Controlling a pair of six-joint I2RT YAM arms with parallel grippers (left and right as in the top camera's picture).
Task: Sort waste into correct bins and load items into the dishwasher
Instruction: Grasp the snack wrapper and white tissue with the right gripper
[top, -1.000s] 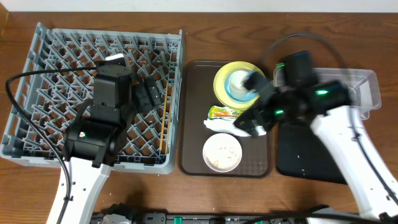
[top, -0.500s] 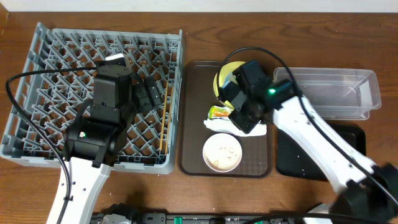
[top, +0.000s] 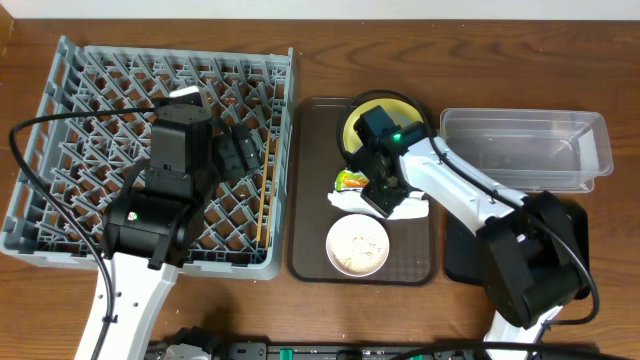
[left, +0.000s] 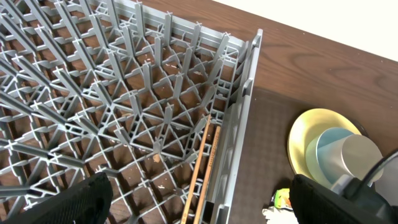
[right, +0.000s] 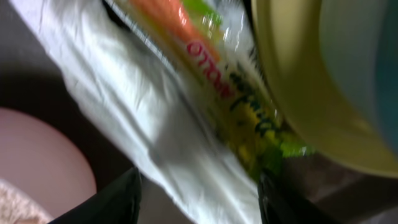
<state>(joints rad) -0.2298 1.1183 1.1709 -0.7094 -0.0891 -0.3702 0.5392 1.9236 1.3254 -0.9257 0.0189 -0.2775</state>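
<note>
My right gripper (top: 383, 195) (right: 199, 199) is open and low over the brown serving tray, its fingers on either side of the crumpled white napkin (right: 155, 124) (top: 352, 203). The green-and-orange wrapper (right: 230, 81) (top: 351, 180) lies on the napkin against the yellow plate (right: 298, 93) (top: 360, 122). The plate holds the light blue bowl (left: 329, 146) and white cup (left: 360, 155). The white bowl with rice (top: 357, 244) sits nearer the front. My left gripper (left: 199, 205) (top: 238, 152) is open and empty above the grey dish rack (top: 90, 120), where the chopsticks (left: 202, 168) (top: 265, 190) lie.
The brown serving tray (top: 310, 190) lies between the rack and the bins. The clear tub (top: 525, 150) stands at the back right. The black tray (top: 460, 255) in front of it is mostly hidden by my right arm.
My right arm has come down over the wrapper and napkin. The left arm has not moved.
</note>
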